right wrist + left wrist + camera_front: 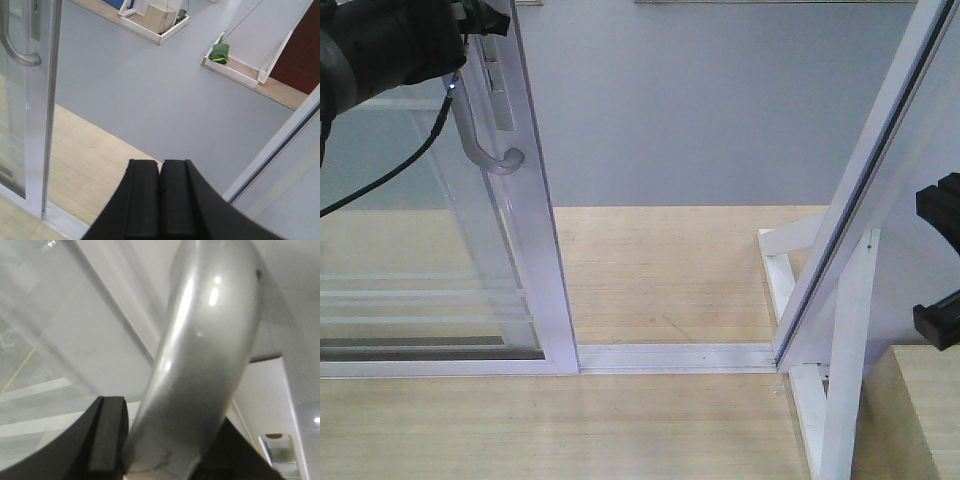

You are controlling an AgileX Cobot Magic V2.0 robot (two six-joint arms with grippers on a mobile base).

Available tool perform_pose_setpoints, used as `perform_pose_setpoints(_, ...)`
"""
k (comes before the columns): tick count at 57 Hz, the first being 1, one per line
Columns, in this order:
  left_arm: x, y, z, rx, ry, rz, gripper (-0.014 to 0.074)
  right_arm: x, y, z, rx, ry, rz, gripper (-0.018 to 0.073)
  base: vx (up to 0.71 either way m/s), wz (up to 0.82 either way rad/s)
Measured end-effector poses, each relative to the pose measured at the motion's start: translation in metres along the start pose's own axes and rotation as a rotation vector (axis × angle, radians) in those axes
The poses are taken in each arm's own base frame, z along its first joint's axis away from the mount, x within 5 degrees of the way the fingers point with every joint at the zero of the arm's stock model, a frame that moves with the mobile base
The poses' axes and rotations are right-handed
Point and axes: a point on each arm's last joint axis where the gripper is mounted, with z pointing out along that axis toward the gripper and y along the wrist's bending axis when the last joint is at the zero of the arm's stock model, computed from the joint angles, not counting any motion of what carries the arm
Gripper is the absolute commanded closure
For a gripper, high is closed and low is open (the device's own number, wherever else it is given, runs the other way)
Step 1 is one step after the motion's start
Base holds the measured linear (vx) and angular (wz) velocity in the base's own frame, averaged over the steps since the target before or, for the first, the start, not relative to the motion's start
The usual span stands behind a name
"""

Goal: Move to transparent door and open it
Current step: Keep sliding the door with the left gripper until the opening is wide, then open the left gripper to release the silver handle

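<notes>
A wide gap stands open between the transparent door (420, 250), slid to the left, and the slanted white frame post (865, 180) on the right, with only the low white floor track (675, 357) crossing the threshold. Beyond it, grey floor (700, 110) lies clear. The left gripper (165, 440) sits clamped around the door's grey curved handle (480, 135), filling the space at that stile. The right gripper (161, 200), pads pressed together, hangs to the right of the opening, apart from both door and post. White braces (820, 400) crowd the post's foot.
</notes>
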Motion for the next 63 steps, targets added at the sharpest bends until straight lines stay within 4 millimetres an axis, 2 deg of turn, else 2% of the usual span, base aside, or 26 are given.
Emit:
perform_pose_setpoints(16,0.001,0.011,-0.005,-0.052,0.028,0.014,0.0604,0.0,0.0,0.0,0.0,0.0,0.0,0.0565,0.0,0.0)
perform_pose_setpoints(27,0.008,0.021,-0.023,-0.02,0.025,0.028,0.0604,0.0,0.0,0.0,0.0,0.0,0.0,0.0565,0.0,0.0)
perform_pose_setpoints(40,0.01,0.064,-0.078,-0.011,-0.018,-0.001,0.0604,0.0,0.0,0.0,-0.001,0.0,0.003,0.0565,0.0,0.0)
perform_pose_setpoints(63,0.045,0.09,-0.151,0.215,-0.161,0.005,0.0604,-0.001,0.002,0.0,-0.018,-0.006,0.043,0.0565,0.0,0.0)
